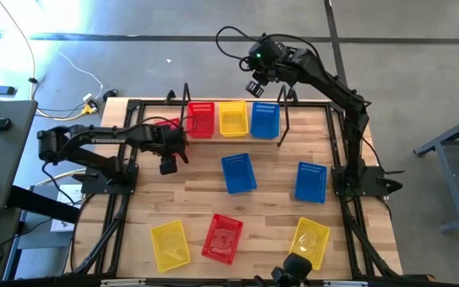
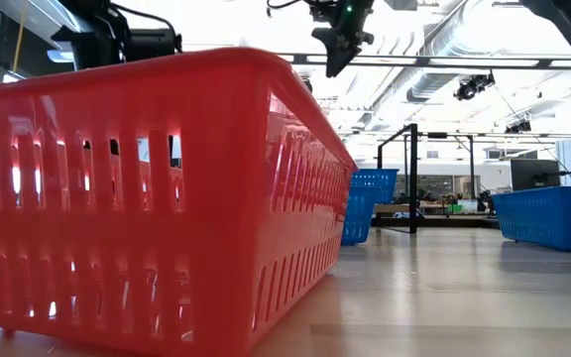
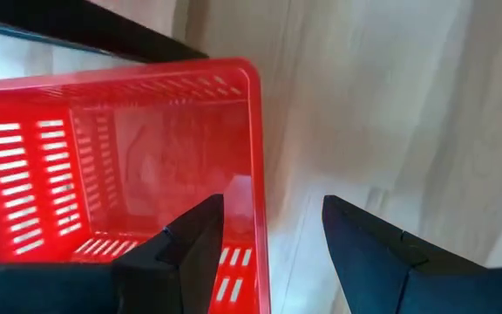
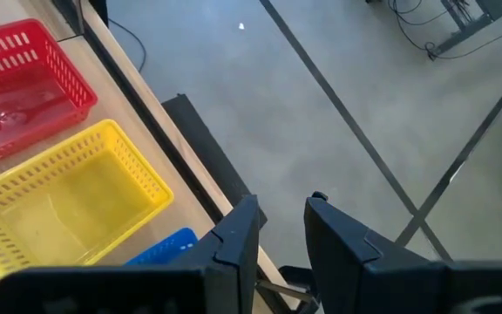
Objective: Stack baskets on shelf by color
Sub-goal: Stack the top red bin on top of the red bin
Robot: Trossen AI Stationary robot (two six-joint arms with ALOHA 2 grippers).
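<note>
On the shelf (image 1: 289,119) at the table's far edge, a red basket (image 1: 201,119), a yellow basket (image 1: 233,118) and a blue basket (image 1: 264,119) stand side by side. My left gripper (image 1: 180,145) is open at the red basket (image 3: 103,148); one finger is over its inside and the other is outside its side wall (image 3: 260,166). My right gripper (image 1: 257,80) hangs high above the shelf's far side, holds nothing, and has a narrow gap between its fingers (image 4: 281,227). The blue basket shows below it.
Loose on the tabletop lie two blue baskets (image 1: 238,173) (image 1: 311,182), two yellow ones (image 1: 170,244) (image 1: 310,241) and a red one (image 1: 222,237), which fills the low view (image 2: 147,198). The shelf's black upright loops (image 1: 186,100) stand at its ends.
</note>
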